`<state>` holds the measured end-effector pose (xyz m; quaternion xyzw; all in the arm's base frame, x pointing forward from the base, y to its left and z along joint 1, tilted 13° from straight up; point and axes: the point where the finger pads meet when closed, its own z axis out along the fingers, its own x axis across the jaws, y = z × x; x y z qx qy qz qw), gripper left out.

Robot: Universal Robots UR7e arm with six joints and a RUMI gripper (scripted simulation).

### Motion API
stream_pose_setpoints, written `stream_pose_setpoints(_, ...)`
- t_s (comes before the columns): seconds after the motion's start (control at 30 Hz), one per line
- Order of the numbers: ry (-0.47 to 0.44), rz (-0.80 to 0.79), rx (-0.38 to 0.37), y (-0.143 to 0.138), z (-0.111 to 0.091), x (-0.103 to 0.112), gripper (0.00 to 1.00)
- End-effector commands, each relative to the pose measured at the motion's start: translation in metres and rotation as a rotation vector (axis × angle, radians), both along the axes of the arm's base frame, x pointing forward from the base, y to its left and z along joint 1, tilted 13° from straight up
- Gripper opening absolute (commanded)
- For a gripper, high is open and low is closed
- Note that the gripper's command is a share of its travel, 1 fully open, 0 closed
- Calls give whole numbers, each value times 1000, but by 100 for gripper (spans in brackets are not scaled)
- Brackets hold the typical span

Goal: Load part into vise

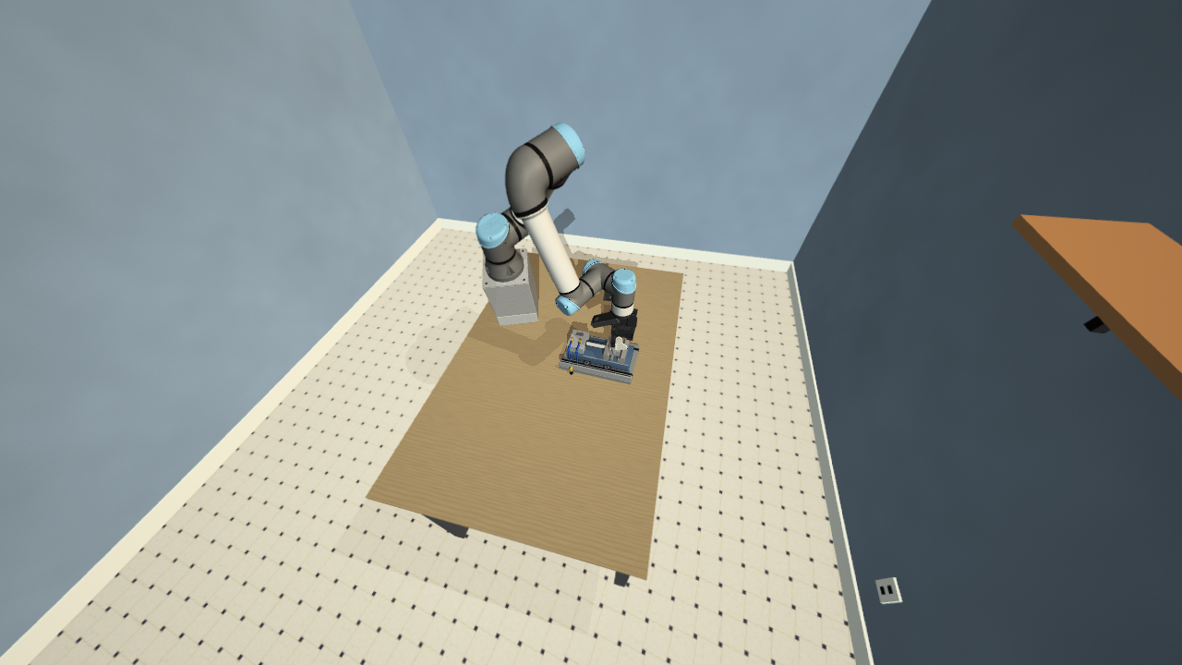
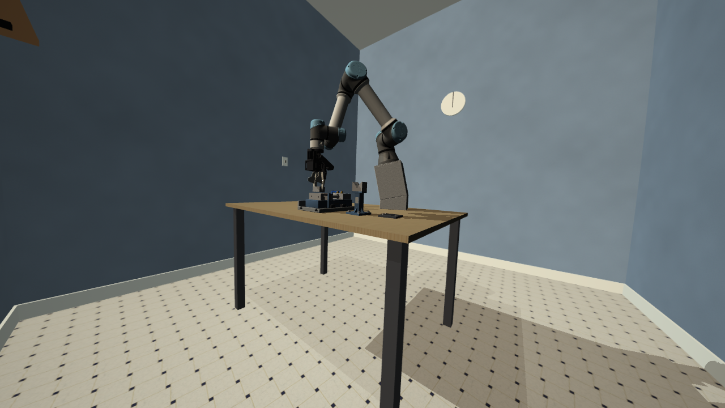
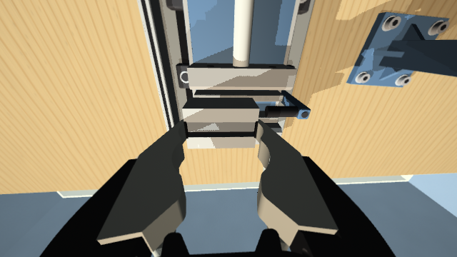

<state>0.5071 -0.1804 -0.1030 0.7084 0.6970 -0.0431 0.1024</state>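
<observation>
My gripper (image 1: 619,345) (image 2: 319,186) (image 3: 221,121) is shut on the part (image 2: 317,189) (image 3: 221,115), a pale block held across its two ends. Its slot faces up, towards the wrist camera. The part hangs level, slightly above the jaws of the open vise (image 1: 597,371) (image 2: 325,204). In the wrist view the moving jaw (image 3: 240,78) on the cylinder rod (image 3: 242,32) lies beyond the part. The work stop (image 3: 280,111) is just right of the part's right end; whether they touch is unclear. The fixed jaw is mostly hidden under the part.
The V-block (image 2: 357,187) stands on its post beside the vise; its blue foot (image 3: 375,69) shows at the upper right of the wrist view. The infeed plate (image 2: 390,216) lies beyond it. Blue air hoses are at the vise's cylinder end.
</observation>
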Motion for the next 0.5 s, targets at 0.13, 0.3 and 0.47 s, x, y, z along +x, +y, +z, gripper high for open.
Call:
stream_pose_setpoints(0.13, -1, 0, -1, 0, 0, 1, 0)
stream_pose_setpoints(0.3, -1, 0, -1, 0, -1, 1, 0)
stream_pose_setpoints(0.47, -1, 0, -1, -1, -2, 1, 0)
